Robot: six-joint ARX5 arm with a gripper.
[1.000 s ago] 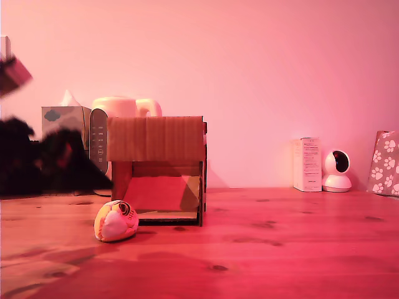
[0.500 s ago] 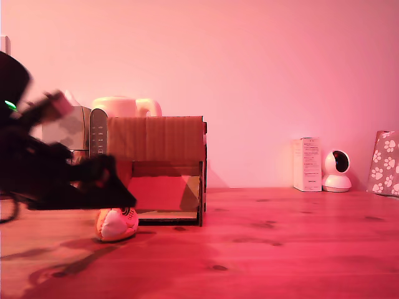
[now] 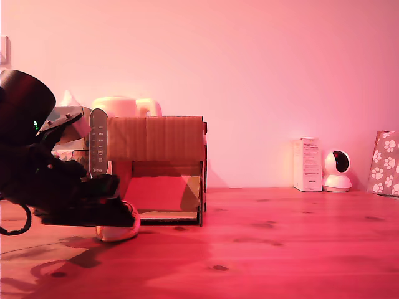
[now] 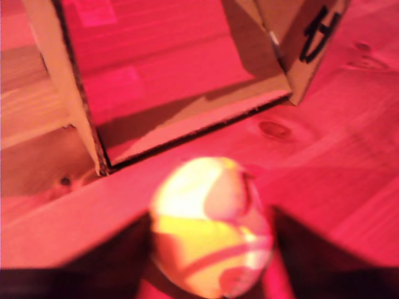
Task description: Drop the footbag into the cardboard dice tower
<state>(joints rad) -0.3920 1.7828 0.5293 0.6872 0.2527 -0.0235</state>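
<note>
Footbag: the soft, rounded footbag of stitched cream, yellow and orange panels sits on the table, just in front of the box's open face; in the exterior view only its lower curve shows beneath the arm.
Gripper: the black gripper is low over the footbag, its fingers spread apart, one dark finger at 9 o'clock of the ball and the other at 3 o'clock; whether they touch it cannot be told.
Dice tower: the brown corrugated cardboard box is square-edged, with a ribbed top band, a wide front opening and a smooth sloped ramp inside; it stands at 12 o'clock of the ball in the wrist view.
Table: knotted, grained wood planks.
Background: a rounded white camera stands beside an upright white carton.
</note>
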